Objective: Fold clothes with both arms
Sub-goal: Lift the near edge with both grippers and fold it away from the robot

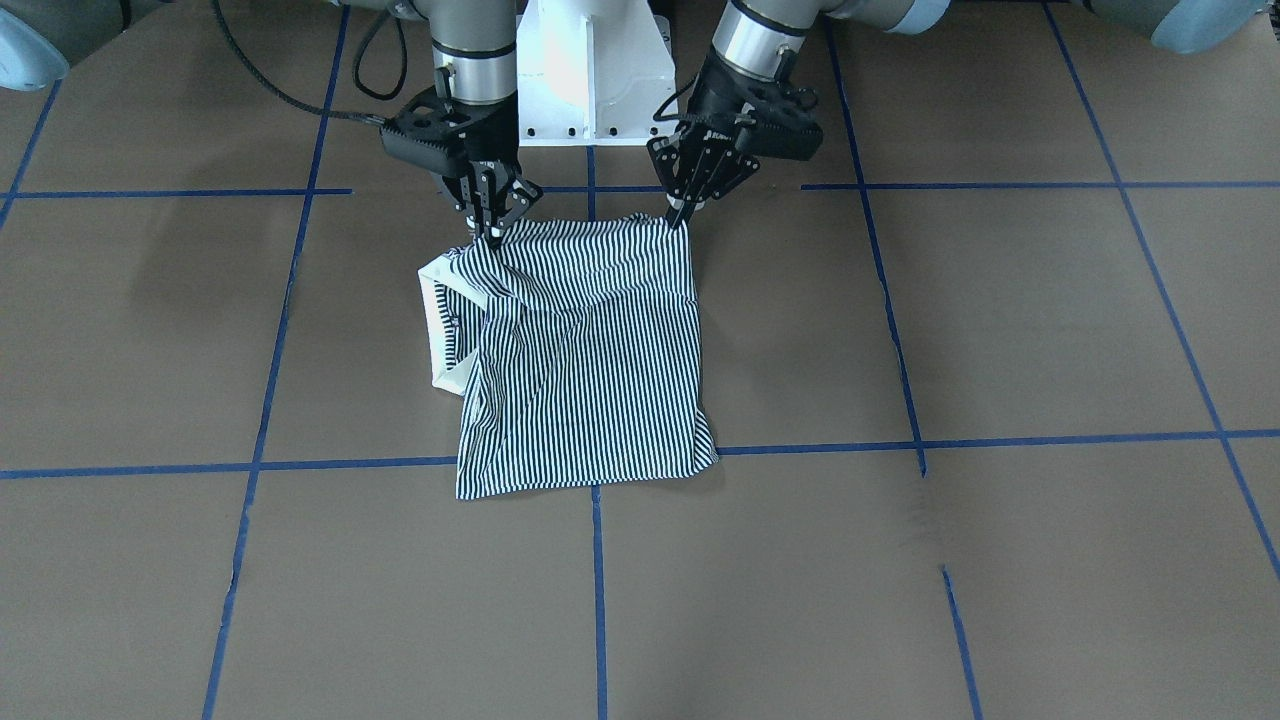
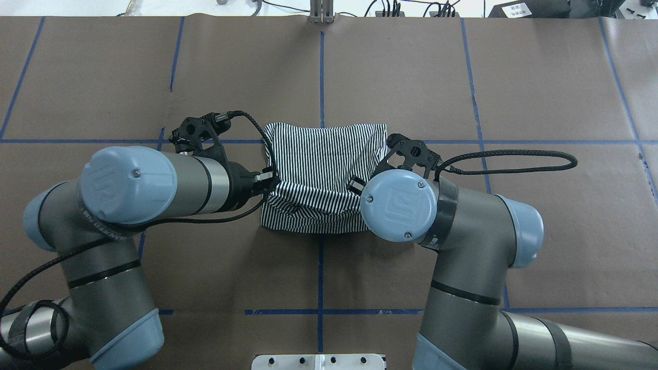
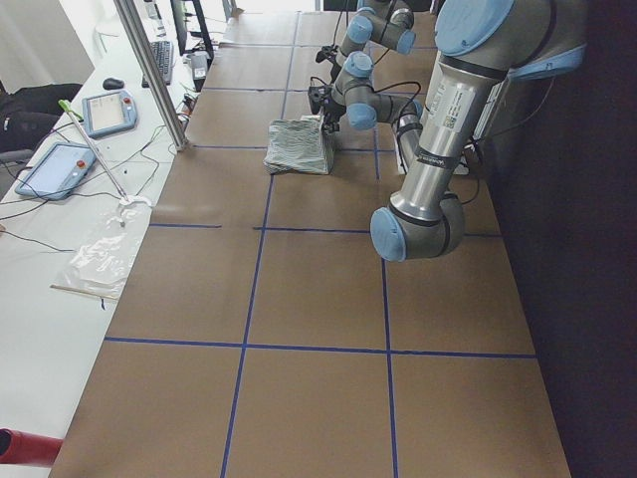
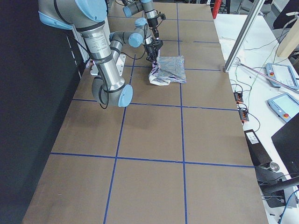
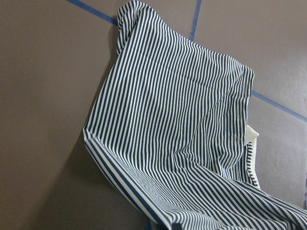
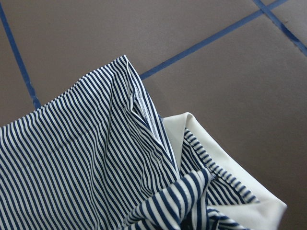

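Striped polo shirt (image 1: 590, 360) lies part-folded in a rough rectangle on the brown counter (image 1: 1000, 330), near the middle between the robot-side and far edges, in front of the white pedestal base (image 1: 590, 70) and straddling the middle blue tape line (image 1: 598, 580). The cream collar (image 1: 440, 335) pokes out along the side toward the robot's right, so the sleeves and sides look already turned in. The left fingers (image 1: 688, 205) are clenched on the corner of the shirt edge nearest the base; the right fingers (image 1: 491, 215) are clenched on the matching corner by the collar, where the cloth bunches. Both wrists point steeply down, one at each end of the same edge. Holding it at two corners keeps that edge taut and level, so it can travel as one straight line instead of sagging in the middle. Both wrist views show the fabric sloping away from the grip down to the counter — the held edge is raised, the far hem lies flat and acts as the anchor. My read: a fold along the length is in hand, the held edge meant to be carried over toward the far hem. Risk: the loose folds by the collar may crumple under the fold.
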`<move>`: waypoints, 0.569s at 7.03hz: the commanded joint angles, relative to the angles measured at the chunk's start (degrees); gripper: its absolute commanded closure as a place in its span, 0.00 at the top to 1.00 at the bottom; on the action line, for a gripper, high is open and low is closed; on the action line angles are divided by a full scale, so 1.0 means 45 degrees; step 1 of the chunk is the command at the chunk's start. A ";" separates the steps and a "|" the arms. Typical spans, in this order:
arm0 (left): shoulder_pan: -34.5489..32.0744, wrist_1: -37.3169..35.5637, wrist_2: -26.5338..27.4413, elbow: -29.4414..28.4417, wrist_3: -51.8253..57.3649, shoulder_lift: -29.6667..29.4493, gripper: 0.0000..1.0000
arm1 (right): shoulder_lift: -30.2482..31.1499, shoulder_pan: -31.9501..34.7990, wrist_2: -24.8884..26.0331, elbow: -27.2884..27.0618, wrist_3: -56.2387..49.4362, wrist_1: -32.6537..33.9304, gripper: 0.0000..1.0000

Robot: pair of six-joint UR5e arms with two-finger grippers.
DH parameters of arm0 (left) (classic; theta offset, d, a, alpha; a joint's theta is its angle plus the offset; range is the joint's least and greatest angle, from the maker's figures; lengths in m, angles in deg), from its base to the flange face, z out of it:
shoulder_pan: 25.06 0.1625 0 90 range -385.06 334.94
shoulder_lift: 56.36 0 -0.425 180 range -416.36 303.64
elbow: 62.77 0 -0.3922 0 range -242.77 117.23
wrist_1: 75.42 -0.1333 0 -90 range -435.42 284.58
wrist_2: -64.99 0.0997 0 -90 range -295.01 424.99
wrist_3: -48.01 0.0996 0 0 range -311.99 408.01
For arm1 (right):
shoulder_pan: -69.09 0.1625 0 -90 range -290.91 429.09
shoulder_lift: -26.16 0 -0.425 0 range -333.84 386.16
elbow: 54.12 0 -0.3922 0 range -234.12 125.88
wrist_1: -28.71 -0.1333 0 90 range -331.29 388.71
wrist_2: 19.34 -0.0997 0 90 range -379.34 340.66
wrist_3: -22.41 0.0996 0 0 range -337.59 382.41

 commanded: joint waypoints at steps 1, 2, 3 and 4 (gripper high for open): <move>-0.1235 0.0130 -0.0008 -0.1959 0.0970 -0.0992 0.00 | -0.1510 0.1019 -0.0032 0.2936 -0.0432 -0.1220 0.00; -0.1608 0.0382 -0.0008 -0.2663 0.1343 -0.1228 0.00 | -0.2040 0.1371 -0.0032 0.4343 -0.0628 -0.1978 0.00; -0.1805 0.0848 -0.0008 -0.3405 0.1463 -0.1404 0.00 | -0.2548 0.1645 -0.0032 0.5788 -0.0881 -0.3069 0.00; -0.1885 0.1278 0.0031 -0.4321 0.1657 -0.1677 0.00 | -0.2747 0.1842 -0.0032 0.6750 -0.1039 -0.3679 0.00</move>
